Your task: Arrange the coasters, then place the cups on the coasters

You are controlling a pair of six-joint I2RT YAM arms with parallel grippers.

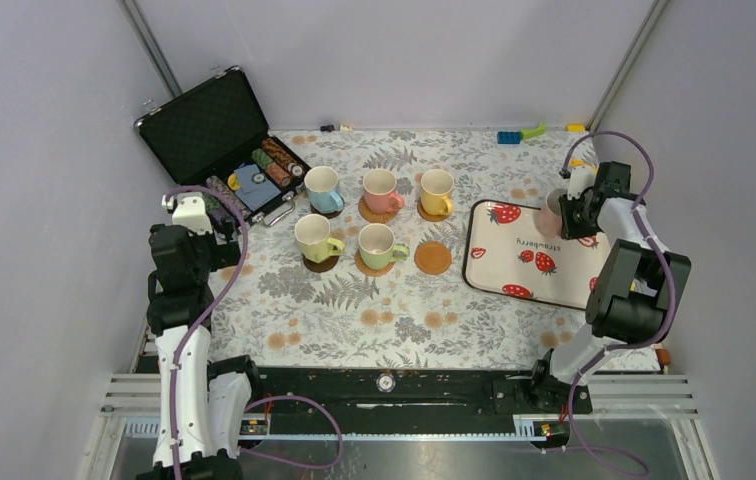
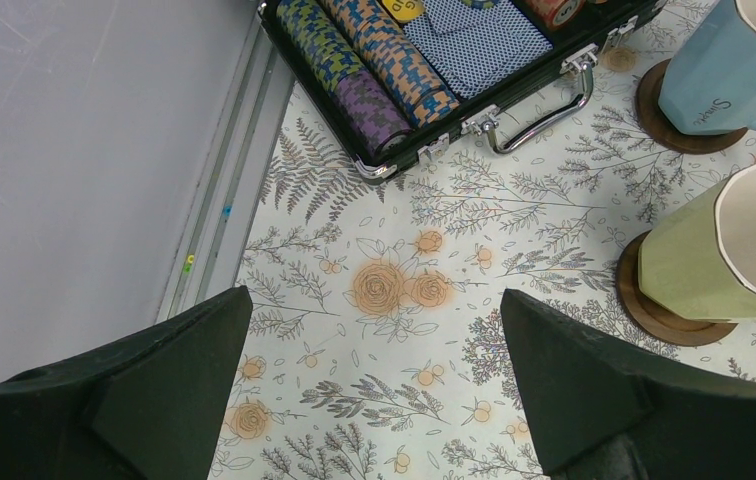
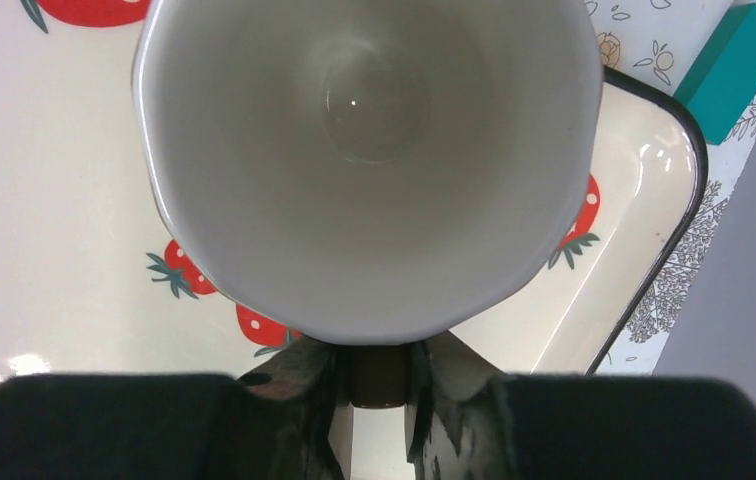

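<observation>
The left gripper is held spread and empty. Five cups are seated on coasters; one coaster lies bare. The sixth cup, on the tray, is pinched by the right gripper; a lift toward that coaster is judged to be needed next.

We look at a table topped with a white print of ferns and orange roses. Plain pale lilac walls close it in behind and at both sides. Slanted metal posts stand at its far corners, and a black rail runs along its near edge. The light is even.
</observation>
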